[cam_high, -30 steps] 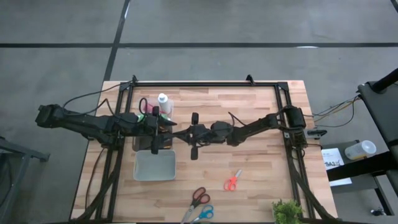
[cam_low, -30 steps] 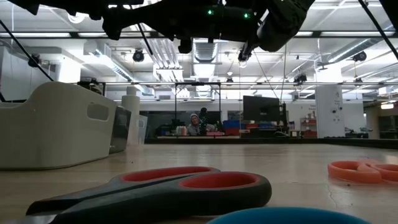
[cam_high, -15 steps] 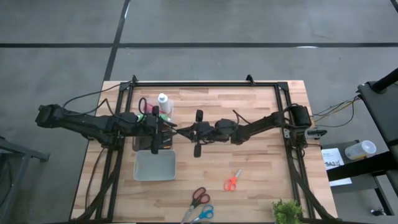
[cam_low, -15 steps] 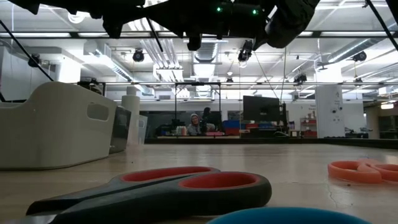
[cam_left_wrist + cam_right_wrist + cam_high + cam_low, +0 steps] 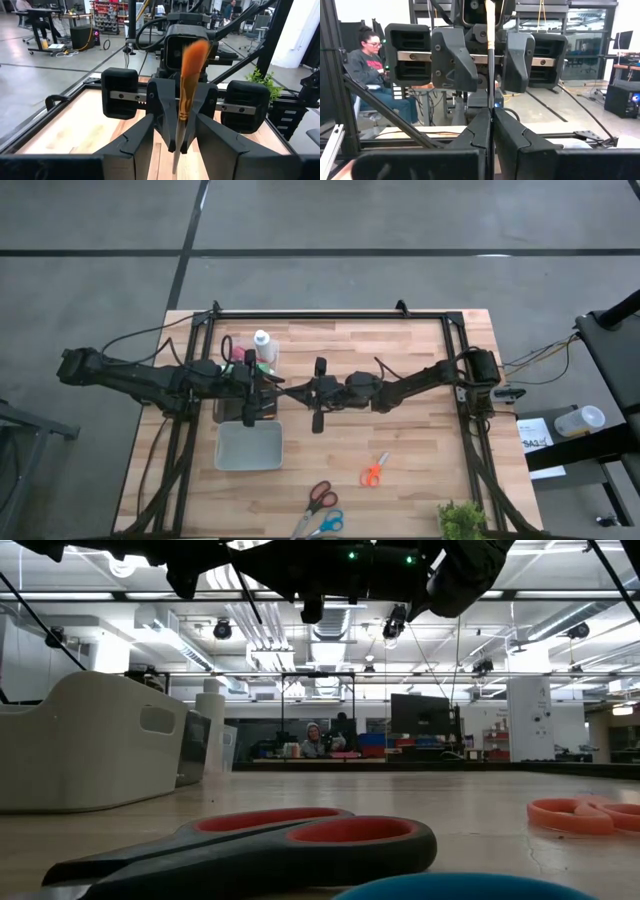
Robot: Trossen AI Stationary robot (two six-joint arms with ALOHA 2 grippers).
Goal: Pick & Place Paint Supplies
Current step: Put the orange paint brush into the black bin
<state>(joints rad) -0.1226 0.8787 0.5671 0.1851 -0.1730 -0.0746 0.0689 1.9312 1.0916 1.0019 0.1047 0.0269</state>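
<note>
Orange-bristled brush (image 5: pixel 186 95) upright, pinched by right gripper (image 5: pixel 176 145) opposite

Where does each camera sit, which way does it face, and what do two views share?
High: above the table, looking down; both arms, left gripper facing right gripper.
Low: tabletop height, looking across past scissors; arms overhead.
Left wrist: faces the right gripper; own open fingers.
Right wrist: faces the left gripper; own fingers shut on brush.
Shared: the brush, in both wrist views.
</note>
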